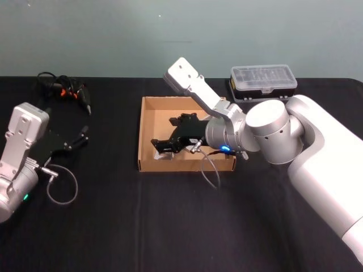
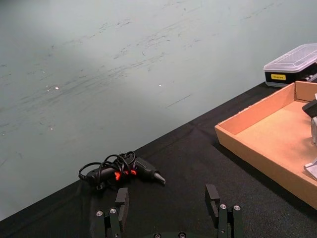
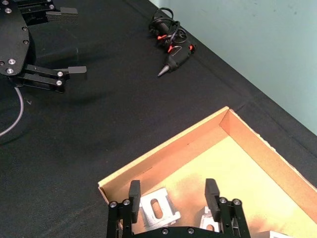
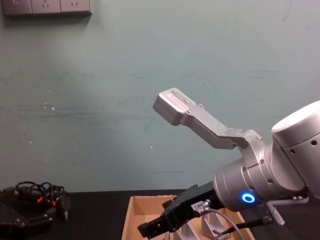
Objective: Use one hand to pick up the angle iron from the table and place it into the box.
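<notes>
Angle iron lying in the cardboard box, right gripper spread above it.

The right gripper (image 3: 171, 191) is held over the near-left corner of the box (image 3: 163, 151), its fingers (image 3: 133, 190) apart with nothing pinched between them. A slotted angle iron (image 3: 157, 213) is seen flat on the box floor just below, with further brackets beside it. The left gripper (image 2: 168, 201) is parked, spread, over the table (image 1: 113, 215) near the glue gun (image 2: 124, 171). The bracket is judged to be stiff, fairly light metal with smooth, slippery faces; a hold across one flat flange, clear of the slot, is advised.
</notes>
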